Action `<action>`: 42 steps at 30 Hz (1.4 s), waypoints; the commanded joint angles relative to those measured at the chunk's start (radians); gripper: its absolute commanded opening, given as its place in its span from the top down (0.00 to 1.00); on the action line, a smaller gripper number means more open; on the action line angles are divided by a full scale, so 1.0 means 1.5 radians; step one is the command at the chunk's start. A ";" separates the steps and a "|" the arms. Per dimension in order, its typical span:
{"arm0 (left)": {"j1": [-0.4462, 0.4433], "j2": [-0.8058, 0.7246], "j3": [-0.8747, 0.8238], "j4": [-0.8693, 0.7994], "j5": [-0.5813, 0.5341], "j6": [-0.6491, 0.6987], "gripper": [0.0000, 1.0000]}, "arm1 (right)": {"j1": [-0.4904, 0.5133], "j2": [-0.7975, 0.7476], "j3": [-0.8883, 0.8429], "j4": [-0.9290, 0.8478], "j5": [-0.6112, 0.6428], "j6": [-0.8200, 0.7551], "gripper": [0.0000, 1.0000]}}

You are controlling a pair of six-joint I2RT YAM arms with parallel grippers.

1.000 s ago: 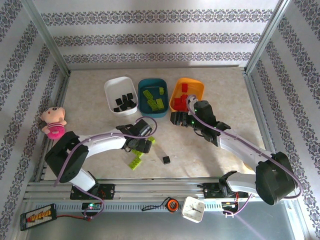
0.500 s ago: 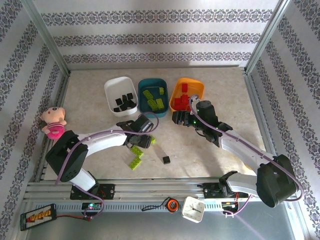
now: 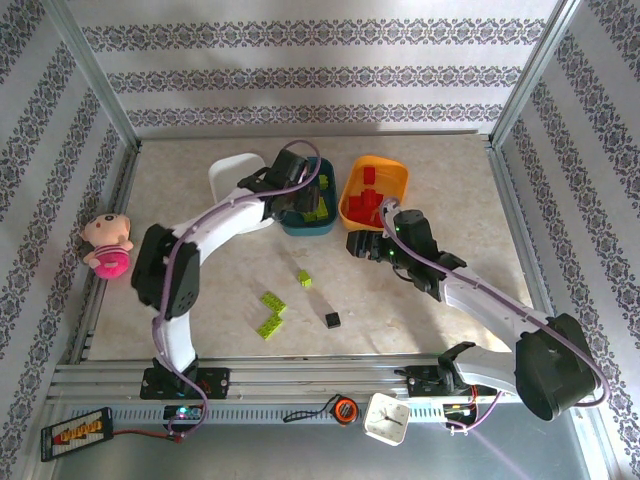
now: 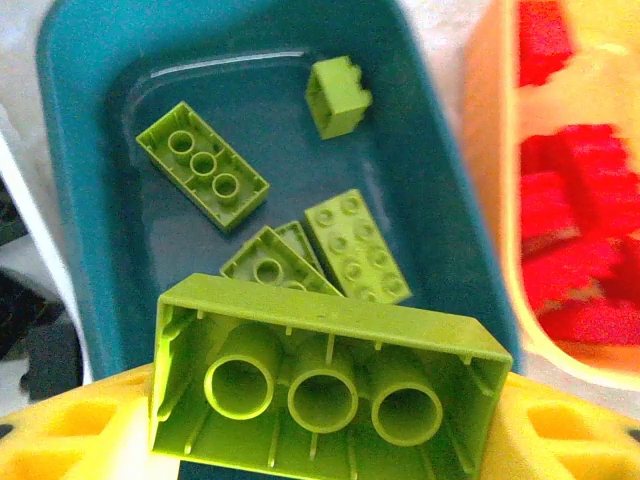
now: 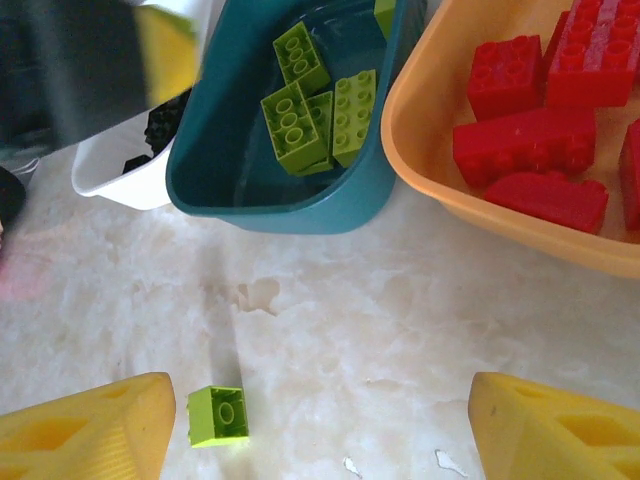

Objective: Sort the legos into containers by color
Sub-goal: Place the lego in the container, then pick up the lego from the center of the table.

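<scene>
The long green brick (image 4: 330,380) is gripped between the yellow fingers of the left claw (image 4: 320,435), in the lower half of the left wrist view, with its hollow underside toward the camera. It hangs over the teal tub (image 4: 250,100), where several green bricks (image 4: 355,245) already lie.

In the top view the teal tub stands in the upper middle of the frame. The white tub (image 3: 225,180) is at its left and the orange tub (image 3: 393,175) at its right. The orange tub holds the red bricks (image 5: 525,140). The white tub holds black bricks (image 5: 160,125), as far as the right wrist view shows. I see no brick of a wrong colour in any tub.

So I judge that most of the sorting is done. What is left is to drop the held brick, and then to sort four pieces that lie on the table (image 3: 450,200) in the lower middle of the top view. These are a small green brick (image 3: 303,279), a longer green brick (image 3: 273,301), a second longer green brick (image 3: 268,325) and one black brick (image 3: 332,320). I can find no red brick on the table.

The right claw (image 5: 325,440) has its jaws wide apart and carries nothing. It hangs over the bare table just below the orange tub. The small green brick lies just beside its finger at the lower left of the right wrist view.
</scene>
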 commanded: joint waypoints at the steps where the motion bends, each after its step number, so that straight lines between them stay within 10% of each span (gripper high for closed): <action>1: 0.025 0.058 0.062 -0.018 0.018 -0.002 0.46 | -0.006 -0.019 -0.013 0.008 -0.020 0.009 0.23; 17: 0.029 0.025 0.111 0.012 0.119 -0.047 0.12 | 0.056 0.067 0.019 0.015 -0.074 -0.038 0.22; 33: 0.028 -0.578 -0.523 0.108 0.022 -0.162 0.00 | 0.215 0.320 0.183 -0.008 -0.046 -0.071 0.26; 42: 0.029 -0.785 -0.669 0.003 -0.022 -0.217 0.00 | 0.256 0.417 0.243 -0.064 0.007 -0.085 0.40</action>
